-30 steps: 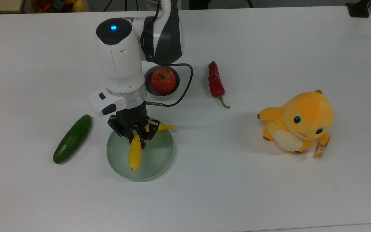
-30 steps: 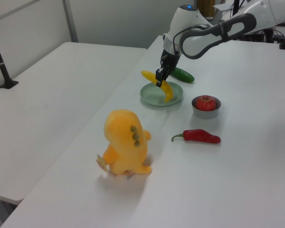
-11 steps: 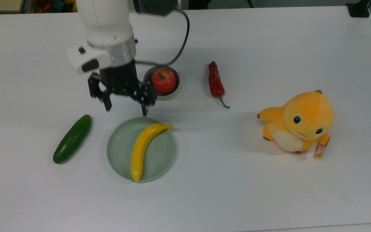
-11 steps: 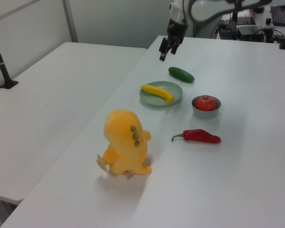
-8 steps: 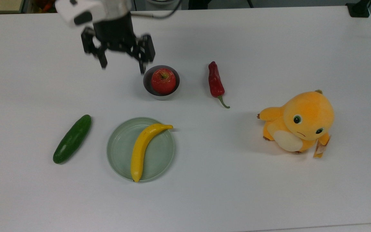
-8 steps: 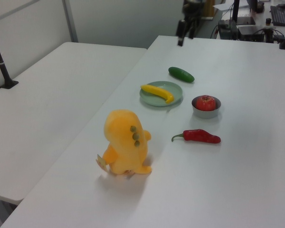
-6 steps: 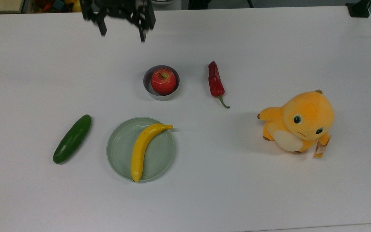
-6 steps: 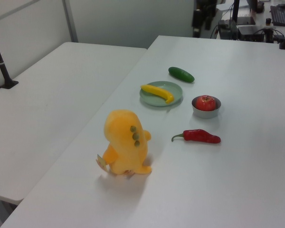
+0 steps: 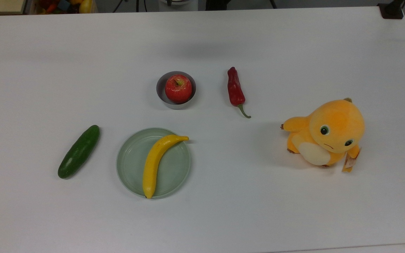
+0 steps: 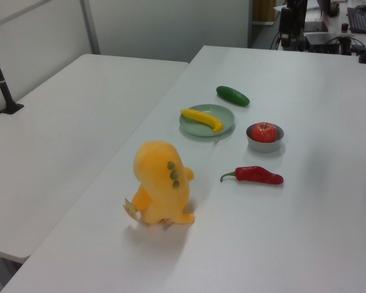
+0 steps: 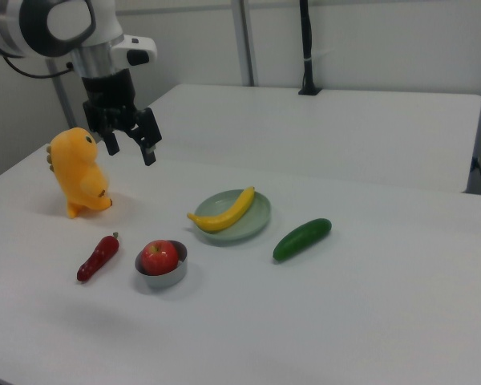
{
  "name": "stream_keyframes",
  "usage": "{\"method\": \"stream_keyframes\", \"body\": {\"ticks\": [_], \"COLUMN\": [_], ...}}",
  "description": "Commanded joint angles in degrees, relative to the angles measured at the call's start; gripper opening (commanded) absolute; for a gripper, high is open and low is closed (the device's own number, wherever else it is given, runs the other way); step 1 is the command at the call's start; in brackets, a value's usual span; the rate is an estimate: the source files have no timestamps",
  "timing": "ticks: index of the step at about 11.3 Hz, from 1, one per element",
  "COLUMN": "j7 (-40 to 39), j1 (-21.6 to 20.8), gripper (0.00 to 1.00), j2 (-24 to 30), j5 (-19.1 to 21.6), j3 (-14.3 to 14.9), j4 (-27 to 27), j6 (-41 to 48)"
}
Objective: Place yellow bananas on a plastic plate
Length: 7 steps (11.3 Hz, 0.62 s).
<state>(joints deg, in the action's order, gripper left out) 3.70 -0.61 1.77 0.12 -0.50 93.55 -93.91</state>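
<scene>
Yellow banana (image 9: 154, 162) lies across the mint-green plate (image 9: 132, 165), stem end overhanging the rim toward the top view's right, dark tip at the near rim. Gripper (image 11: 129, 144) hangs high above the table (image 9: 294, 211) in the right view, fingers spread apart, holding nothing, well clear of the plate. Cucumber (image 9: 79, 151) lies just beside the plate on the top view's left. Apple (image 9: 178, 88) sits in the grey bowl (image 9: 162, 92); red pepper (image 9: 236, 91) beside it. Orange plush (image 9: 329, 137) stands well apart on the top view's right. Broad bare tabletop along the near edge.
</scene>
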Motion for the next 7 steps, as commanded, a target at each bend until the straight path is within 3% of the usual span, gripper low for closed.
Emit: {"method": "stream_keyframes", "body": {"ticks": [1,4,7], "j7": [-7.11,-9.42,-9.41], "j1": [-0.01,-0.27,-0.62], "gripper": [1.00,1.00,1.00], "j2": [0.70,0.34,0.34], "j5": [2.33,2.42,2.42], "j3": [0.15,0.23,0.15], "j4": [4.35,4.27,1.91], "j6": [-11.87,-13.49,-5.97]}}
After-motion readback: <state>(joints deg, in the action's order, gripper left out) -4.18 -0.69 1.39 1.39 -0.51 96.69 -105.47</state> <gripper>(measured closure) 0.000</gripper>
